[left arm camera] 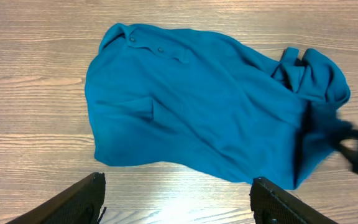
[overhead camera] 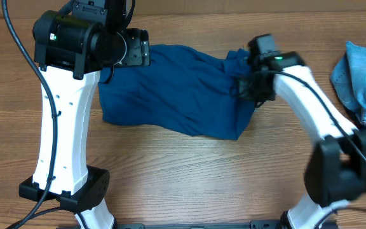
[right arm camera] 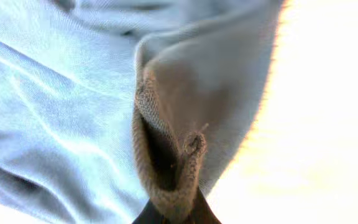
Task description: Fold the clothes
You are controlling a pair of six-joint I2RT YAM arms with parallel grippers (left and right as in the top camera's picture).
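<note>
On the counter [overhead camera: 170, 165]: blue polo shirt [overhead camera: 176, 95], judged soft, limp, light; grasp at hems. Right tool [overhead camera: 250, 86] pinches its ribbed edge; left tool [left arm camera: 178, 186] wide, empty.

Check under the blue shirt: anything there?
Only wood table shows around the shirt; its layers hide whatever lies beneath. The right hand pinches a fold at its edge.

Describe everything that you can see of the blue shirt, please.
The blue shirt is plain deep-blue knit fabric with a buttoned placket. It lies crumpled and partly spread on the wooden table, bunched at one end, where the right gripper pinches a fold of its edge.
</note>
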